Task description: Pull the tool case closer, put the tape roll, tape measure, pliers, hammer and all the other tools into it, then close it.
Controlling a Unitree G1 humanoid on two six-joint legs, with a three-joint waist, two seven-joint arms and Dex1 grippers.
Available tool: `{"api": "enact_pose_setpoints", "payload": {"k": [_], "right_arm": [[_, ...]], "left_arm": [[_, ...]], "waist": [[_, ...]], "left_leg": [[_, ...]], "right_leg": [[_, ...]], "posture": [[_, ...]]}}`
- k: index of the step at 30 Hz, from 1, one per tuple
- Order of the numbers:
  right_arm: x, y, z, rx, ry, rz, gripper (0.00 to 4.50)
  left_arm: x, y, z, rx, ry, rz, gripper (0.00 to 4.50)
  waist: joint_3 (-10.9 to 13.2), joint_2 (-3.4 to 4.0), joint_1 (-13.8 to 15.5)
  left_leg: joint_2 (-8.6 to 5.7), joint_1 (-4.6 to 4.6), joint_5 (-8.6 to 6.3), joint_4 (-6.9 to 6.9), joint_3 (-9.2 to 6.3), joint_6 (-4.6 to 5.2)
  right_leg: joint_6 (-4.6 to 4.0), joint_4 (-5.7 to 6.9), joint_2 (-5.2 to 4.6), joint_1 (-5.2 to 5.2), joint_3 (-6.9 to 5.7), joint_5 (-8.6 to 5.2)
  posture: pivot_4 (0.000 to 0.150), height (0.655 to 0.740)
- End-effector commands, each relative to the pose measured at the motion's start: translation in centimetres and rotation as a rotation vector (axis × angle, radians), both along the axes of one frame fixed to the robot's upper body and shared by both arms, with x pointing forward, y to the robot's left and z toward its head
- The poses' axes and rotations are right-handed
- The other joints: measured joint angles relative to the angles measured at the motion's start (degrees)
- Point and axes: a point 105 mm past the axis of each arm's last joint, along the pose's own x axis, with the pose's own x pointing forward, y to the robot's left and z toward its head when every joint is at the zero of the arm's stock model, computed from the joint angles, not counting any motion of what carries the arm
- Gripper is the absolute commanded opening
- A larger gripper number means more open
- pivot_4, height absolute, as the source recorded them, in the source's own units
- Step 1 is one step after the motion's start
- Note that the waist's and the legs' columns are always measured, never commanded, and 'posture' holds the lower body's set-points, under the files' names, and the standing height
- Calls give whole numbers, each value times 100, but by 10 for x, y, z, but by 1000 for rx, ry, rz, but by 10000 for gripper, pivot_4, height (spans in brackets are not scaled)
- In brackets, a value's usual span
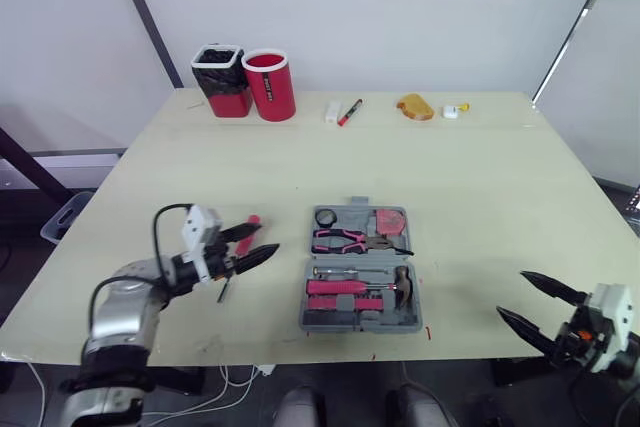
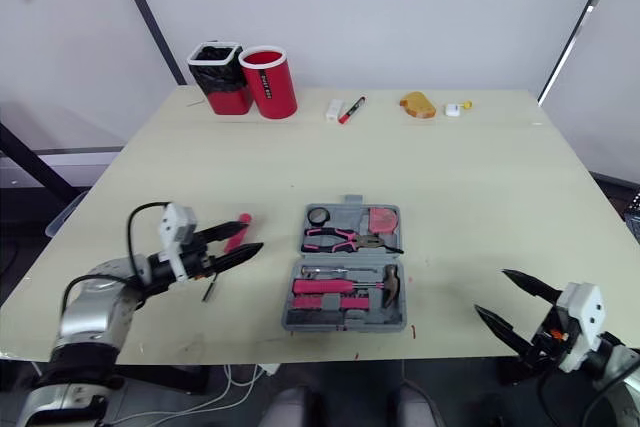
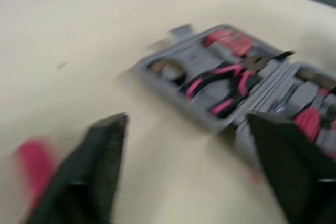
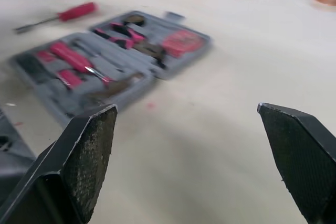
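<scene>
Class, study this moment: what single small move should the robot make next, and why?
Probably lower the left gripper, whose fingers are open, onto the screwdriver and close on its pink handle. The screwdriver lies outside the open tool case, right by that gripper, while the other tools already sit inside.

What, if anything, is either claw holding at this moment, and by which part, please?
Nothing is held. The left claw stands open beside the red-handled metal screwdriver, which lies on the beige table; the right claw is open and empty too.

One tool case (image 1: 358, 325), one loose screwdriver (image 4: 79, 11), two small bins.
</scene>
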Motion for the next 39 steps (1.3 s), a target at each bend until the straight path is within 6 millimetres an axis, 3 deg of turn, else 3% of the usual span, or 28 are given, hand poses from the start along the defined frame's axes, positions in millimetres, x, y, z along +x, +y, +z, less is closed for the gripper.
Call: {"api": "enact_pose_setpoints", "payload": {"k": [1,4,8,16,28,35,39], "right_arm": [[-7,-15,9,-8,-53,-70,45000],[-14,-25,8,-12,-49,-120,45000],[-31,-49,6,-26,-27,-210,45000],[-40,-59,5,-29,-16,-260,45000],[-29,-47,8,-13,4,-229,45000],[-11,-10,32,-24,-45,-73,45000],[-5,7,40,-10,-54,-2,45000]], "left_arm": [[-9,16,11,-10,-37,56,44252],[-20,34,7,-9,-15,130,44252],[-44,75,-6,5,29,270,44252],[-65,100,-13,23,55,356,44252],[-63,88,-12,13,42,324,44252],[-45,52,0,-10,-3,255,44252],[-34,40,2,-3,-9,267,44252]], "waist": [[0,1,-4],[1,1,6],[-1,5,-11],[-3,5,-8],[-3,5,-9],[-4,6,-4],[-4,4,-6]], "left_leg": [[0,0,0,-1,1,0],[1,2,0,-3,5,0],[1,8,-1,-8,11,-1],[5,17,-1,-17,25,-1],[5,16,-2,-21,34,-2],[5,15,-2,-21,35,-2],[3,13,-1,-20,32,-2]], "right_leg": [[-6,0,-1,0,0,-4],[-8,-1,-4,0,1,-5],[-11,-3,-7,0,3,-8],[5,-16,-19,1,3,-22],[-15,-18,-23,-2,6,-12],[-14,-17,-22,-2,8,-11],[-12,-17,-19,-1,7,-9]], "posture": [[1500,7400],[1500,7400],[1500,7400],[1500,7400],[1500,7400],[1500,7400],[1500,7400]]}}
